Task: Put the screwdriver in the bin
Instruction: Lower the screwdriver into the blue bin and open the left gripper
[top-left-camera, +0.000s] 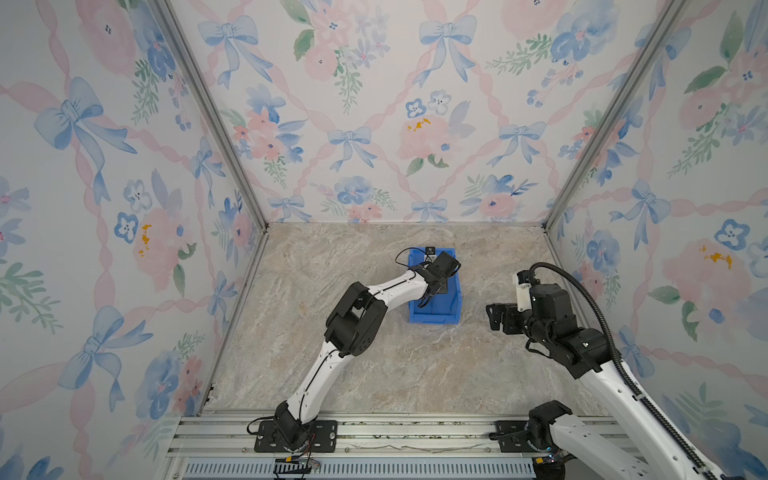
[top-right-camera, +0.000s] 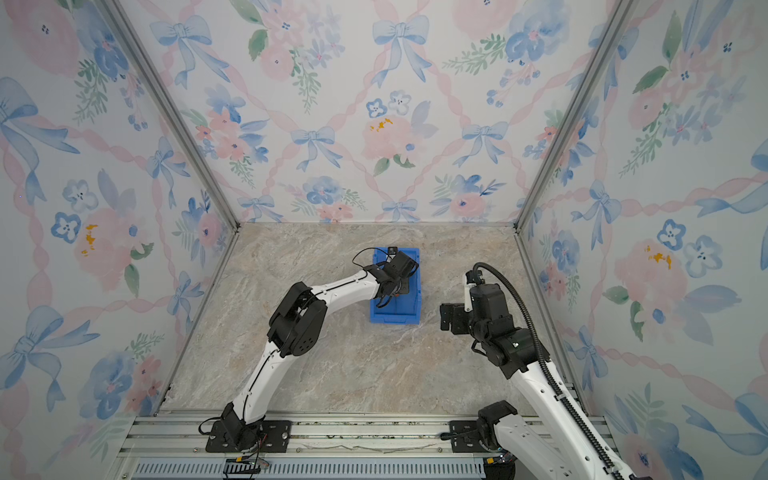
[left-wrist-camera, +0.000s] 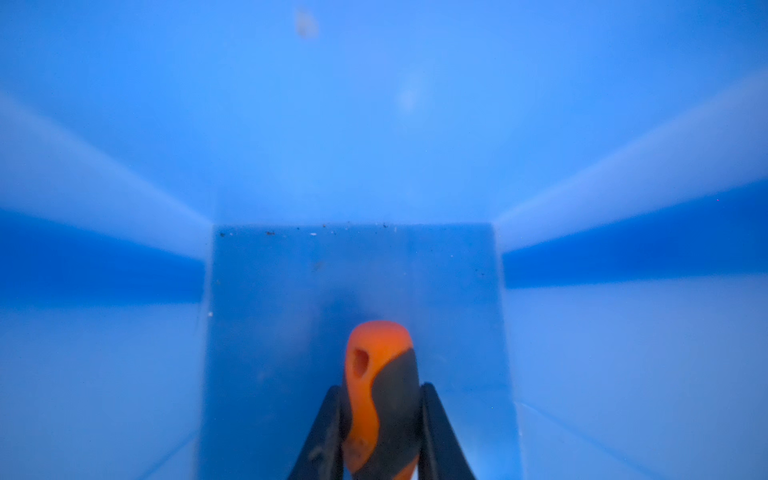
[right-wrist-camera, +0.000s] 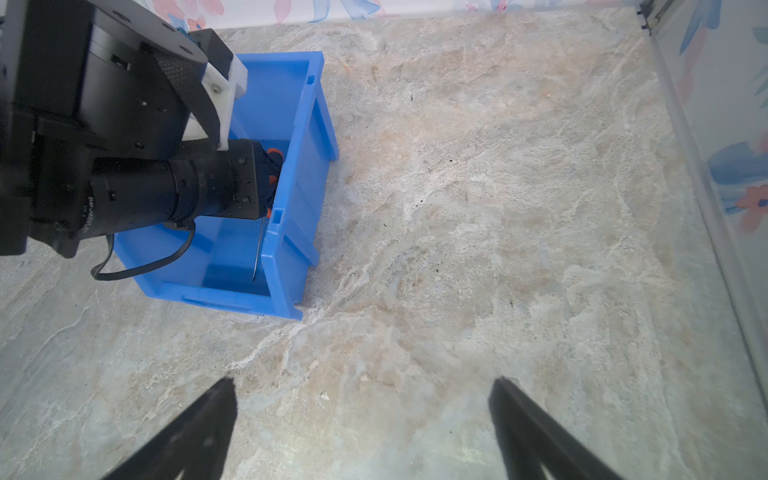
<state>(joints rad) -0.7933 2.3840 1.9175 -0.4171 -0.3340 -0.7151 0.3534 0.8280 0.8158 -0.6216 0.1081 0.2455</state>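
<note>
At the lower edge of both top views, the two arms rise from a metal rail (top-left-camera: 374, 432), and beyond it lies the marble-patterned table (top-left-camera: 374, 365). A little further, in the right middle of the frame, the right gripper (top-left-camera: 494, 316) hangs above the bare table, well apart from the bin. The right wrist view shows its jaws spread wide with nothing between them.

Further again, near the centre of the frame, stands the bin (top-left-camera: 434, 318), and the left gripper (top-left-camera: 427, 301) reaches down into it from the left. The left wrist view shows its jaws pressed together on the orange-and-black handle of the screwdriver (left-wrist-camera: 376, 361), pinching it from both sides, with the blue floor and walls all around. In the right wrist view the thin shaft (right-wrist-camera: 258, 249) runs toward the bin's low front lip, inside the walls. Whether it touches the floor, I cannot tell. Behind everything is the flowered wall (top-left-camera: 374, 124).

I judge that the carrying is done and the step in hand is the release. The next move calls for opening the left jaws so the tool drops onto the floor of the bin, then lifting the arm straight up without catching the rim.
</note>
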